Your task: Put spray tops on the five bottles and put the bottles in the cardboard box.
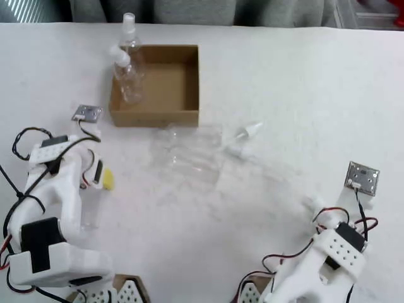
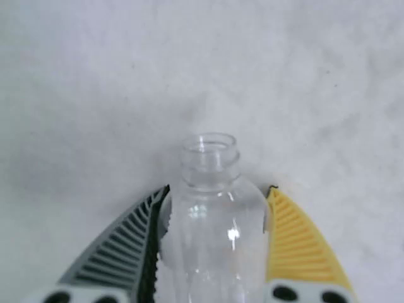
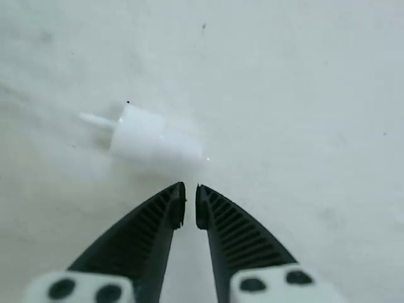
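White plastic spray top lies just ahead of the right gripper, crosswise to its near-closed empty jaws; left gripper holds a clear plastic bottle, uncapped.

Cardboard box: brown, open-topped, shallow, on the far part of the tabletop. Two capped bottles, clear with white spray tops fitted, stand upright inside it against one side wall.

Open bottle: clear, bare neck, no top, held at the shoulder between the fingers of the left gripper.

Faint clear shapes lie on the tabletop just in front of the box. They are probably two more bottles, but the outlines are too weak to confirm.

Loose spray top: on its side beside those shapes. Second spray top: white, also on its side on the tabletop.
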`<state>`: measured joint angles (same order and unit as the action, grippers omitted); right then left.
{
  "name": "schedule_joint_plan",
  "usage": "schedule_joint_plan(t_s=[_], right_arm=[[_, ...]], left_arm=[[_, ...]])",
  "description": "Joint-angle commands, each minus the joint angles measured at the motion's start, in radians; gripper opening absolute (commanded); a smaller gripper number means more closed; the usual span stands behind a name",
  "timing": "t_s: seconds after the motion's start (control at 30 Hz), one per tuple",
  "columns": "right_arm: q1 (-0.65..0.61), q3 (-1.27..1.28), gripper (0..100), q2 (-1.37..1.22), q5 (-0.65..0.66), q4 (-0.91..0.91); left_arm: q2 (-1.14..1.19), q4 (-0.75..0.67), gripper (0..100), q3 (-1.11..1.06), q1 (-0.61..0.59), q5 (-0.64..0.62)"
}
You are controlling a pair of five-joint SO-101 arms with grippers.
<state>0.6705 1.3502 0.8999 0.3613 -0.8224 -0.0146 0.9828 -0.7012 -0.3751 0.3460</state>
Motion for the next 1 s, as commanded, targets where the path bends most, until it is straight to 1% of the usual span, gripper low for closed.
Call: schedule_joint_plan(t_s=[0.0,0.07,0.13,0.3,0.53,0.63,0.77,0.87,0.97], right_arm=[[-0.012,-0.146,1.6,-0.134,-0.023,-0.048],[-0.008,-0.227,1.6,-0.237,-0.023,-0.124],[-0.005,-0.284,1.7,-0.325,-0.023,-0.142],[0.021,-0.350,1.7,-0.490,-0.025,-0.068],[0.022,-0.384,1.6,-0.628,-0.025,0.087],[0.022,-0.446,1.6,-0.673,-0.025,0.090],[0.016,-0.559,1.6,-0.742,-0.029,0.041],[0.012,-0.667,1.6,-0.820,-0.078,0.027],[0.002,-0.781,1.6,-0.917,-0.094,0.027]], left_arm=[[-0.004,0.011,3,0.041,-0.008,-0.005],[-0.004,0.012,3,0.041,-0.010,-0.005],[-0.004,0.021,3,0.041,-0.010,-0.003],[-0.004,0.021,3,0.041,-0.010,-0.003],[-0.004,0.021,4,0.041,-0.010,-0.003],[-0.004,0.021,4,0.041,-0.010,-0.003],[-0.004,0.021,4,0.041,-0.010,-0.003],[-0.004,0.021,4,0.041,-0.010,-0.003],[-0.004,0.021,4,0.041,-0.010,-0.003]])
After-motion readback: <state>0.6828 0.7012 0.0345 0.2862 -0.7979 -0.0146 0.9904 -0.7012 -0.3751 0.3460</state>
